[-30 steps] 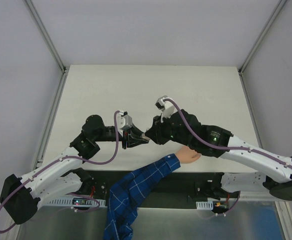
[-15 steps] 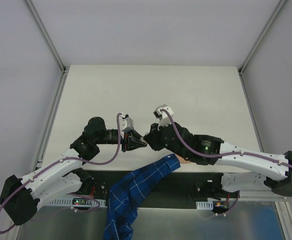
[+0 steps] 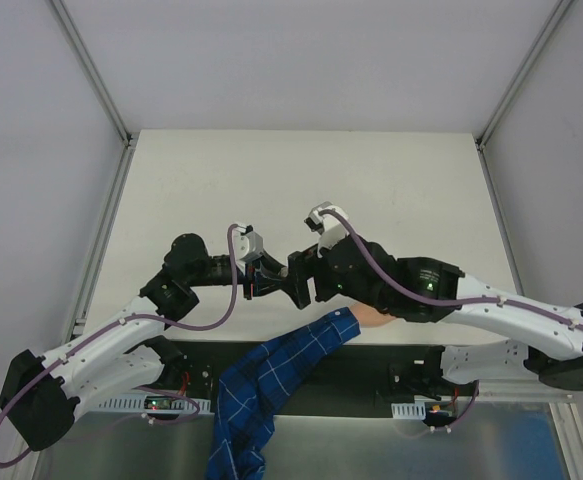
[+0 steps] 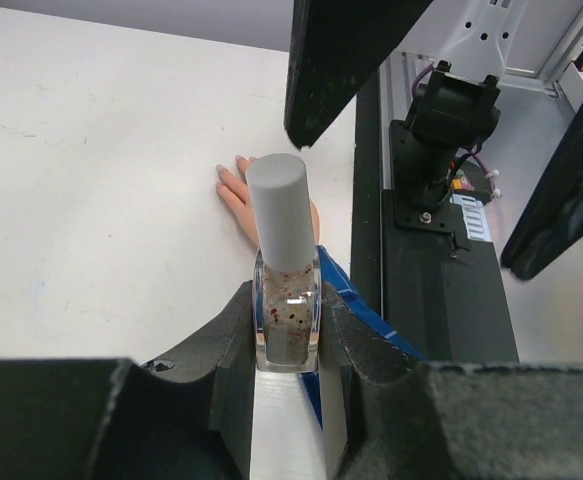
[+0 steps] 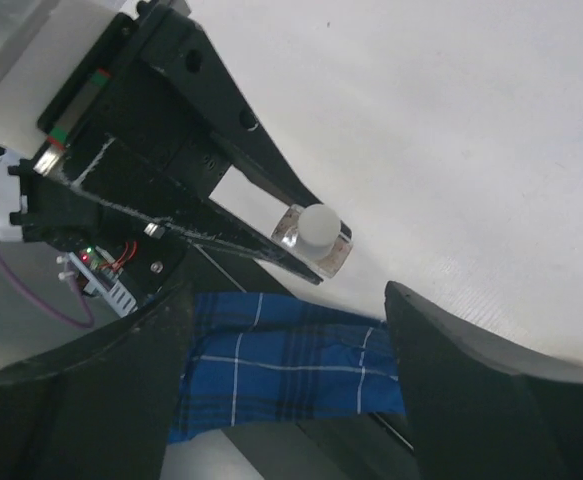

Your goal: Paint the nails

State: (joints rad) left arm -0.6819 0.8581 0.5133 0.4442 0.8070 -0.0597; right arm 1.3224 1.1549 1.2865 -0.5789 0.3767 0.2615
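1. Left wrist view: left end effector [image 4: 287,350] clamped on nail polish bottle [image 4: 285,270], grey cap on; pale hand [image 4: 256,205] flat on tabletop [image 4: 91,180], nails indiscernible.
2. Right wrist view: right end effector [image 5: 291,330] spread apart, facing bottle cap; plaid sleeve [image 5: 281,370] below.
3. Top view: hand mostly hidden under right arm.

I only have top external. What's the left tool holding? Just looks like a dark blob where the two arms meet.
Observer: A nail polish bottle with a grey cap, clamped upright in the left tool.
Operator: Cap off yet?
Observer: No, the cap is on. The right tool faces it with jaws wide open, one either side.
Operator: Where's the hand? The right arm covers it.
Observer: Left wrist shows its fingers flat on the table behind the bottle.
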